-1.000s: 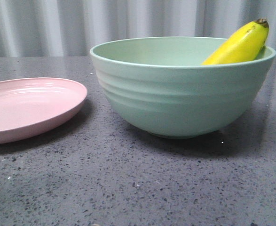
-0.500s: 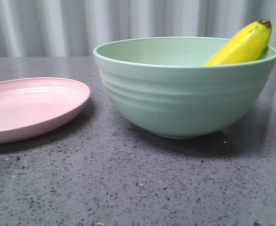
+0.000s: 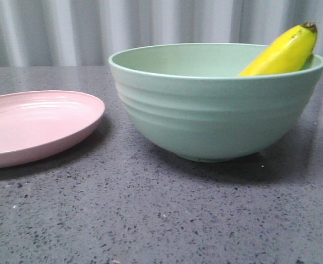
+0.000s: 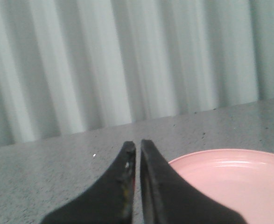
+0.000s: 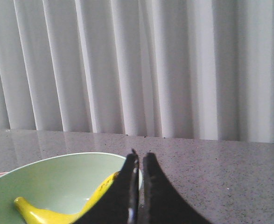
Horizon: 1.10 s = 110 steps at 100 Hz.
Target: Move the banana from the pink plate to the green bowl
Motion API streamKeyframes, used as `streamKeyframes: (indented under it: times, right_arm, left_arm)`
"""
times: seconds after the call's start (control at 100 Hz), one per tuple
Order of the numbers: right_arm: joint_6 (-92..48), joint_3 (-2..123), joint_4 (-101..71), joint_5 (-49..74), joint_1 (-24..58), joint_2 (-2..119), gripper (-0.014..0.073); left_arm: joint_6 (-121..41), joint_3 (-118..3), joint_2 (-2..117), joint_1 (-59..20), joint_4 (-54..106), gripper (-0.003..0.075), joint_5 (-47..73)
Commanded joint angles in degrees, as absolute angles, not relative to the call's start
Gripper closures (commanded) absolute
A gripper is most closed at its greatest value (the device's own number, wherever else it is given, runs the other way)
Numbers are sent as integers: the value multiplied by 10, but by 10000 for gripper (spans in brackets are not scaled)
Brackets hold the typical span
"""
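The yellow banana (image 3: 285,53) lies inside the green bowl (image 3: 216,115), its brown tip leaning up over the right rim. The right wrist view shows the banana (image 5: 57,213) resting in the bowl (image 5: 52,179). The pink plate (image 3: 34,126) sits to the bowl's left with nothing on it; it also shows in the left wrist view (image 4: 235,182). My left gripper (image 4: 138,145) is shut and holds nothing, beside the plate. My right gripper (image 5: 140,156) is shut and holds nothing, over the bowl's rim. Neither gripper shows in the front view.
A dark speckled stone tabletop (image 3: 161,220) carries the plate and bowl. A pale pleated curtain (image 3: 95,27) hangs behind the table's far edge.
The front view shifted slightly, so the bowl and plate sit a few pixels further right than a second ago. The banana stays in the bowl.
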<state>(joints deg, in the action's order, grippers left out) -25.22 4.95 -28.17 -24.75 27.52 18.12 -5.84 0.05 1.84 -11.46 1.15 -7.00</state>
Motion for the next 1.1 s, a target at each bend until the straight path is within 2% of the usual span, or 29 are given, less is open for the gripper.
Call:
streamKeyframes:
  times: [0.0,0.22,0.4,1.09]
  right_arm:
    - [-256,65,-273,-290,272,186,657]
    - [-256,65,-273,-290,272,186,657]
    - [-256,65,-273,-290,272,186,657]
    - [-256,65,-273,-290,272,186,657]
  left_arm:
    - [-51,5,8,-86,23,741,-53]
    - [-51,6,-18,-51,24,741,84]
    - [-51,6,-18,-44,24,741,151]
    - [-52,6,-18,-44,24,741,150]
